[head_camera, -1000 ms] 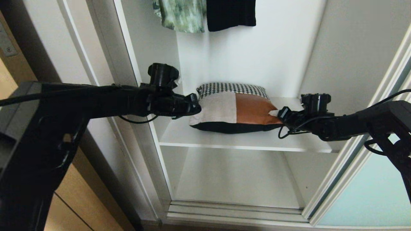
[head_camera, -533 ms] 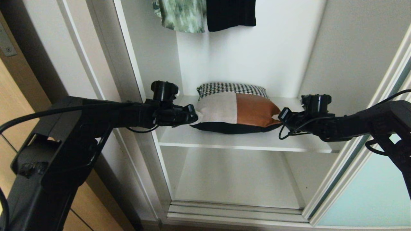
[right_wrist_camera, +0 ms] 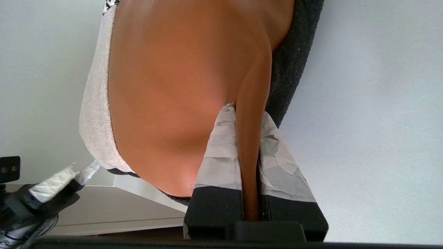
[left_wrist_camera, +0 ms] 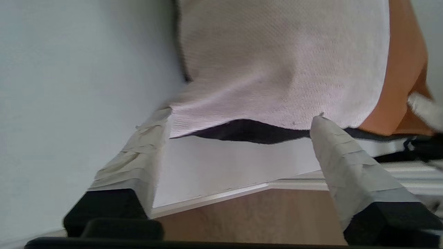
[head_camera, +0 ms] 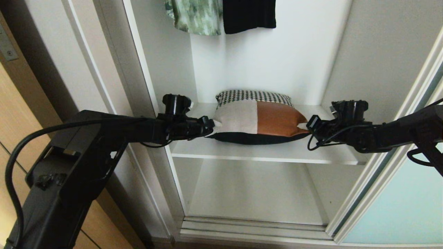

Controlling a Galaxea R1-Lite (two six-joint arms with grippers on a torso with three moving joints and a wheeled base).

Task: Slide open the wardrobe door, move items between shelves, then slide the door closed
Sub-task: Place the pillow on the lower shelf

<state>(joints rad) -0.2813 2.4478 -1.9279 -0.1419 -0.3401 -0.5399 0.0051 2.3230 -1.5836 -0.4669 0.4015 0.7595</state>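
Observation:
The patchwork cushion (head_camera: 258,117) lies on the upper white shelf (head_camera: 263,152) of the wardrobe. My left gripper (head_camera: 211,126) is at its left corner, open. In the left wrist view its taped fingers (left_wrist_camera: 341,152) straddle the beige edge of the cushion (left_wrist_camera: 277,62) without pinching it. My right gripper (head_camera: 306,125) is at the cushion's right corner. In the right wrist view this gripper (right_wrist_camera: 247,114) is shut on a fold of the brown leather patch (right_wrist_camera: 173,86). The lower shelf (head_camera: 256,190) is bare. The sliding wardrobe door (head_camera: 398,207) stands pushed aside at the right.
A green patterned garment (head_camera: 195,15) and a black garment (head_camera: 249,14) hang above the cushion. The white wardrobe post (head_camera: 138,86) is close behind my left arm. A tan wooden door (head_camera: 14,114) stands at far left. The door track (head_camera: 256,230) runs along the bottom.
My left gripper has sunk to shelf level and opened at the cushion's left corner. My right gripper has shut on the leather corner. The cushion has shifted slightly right.

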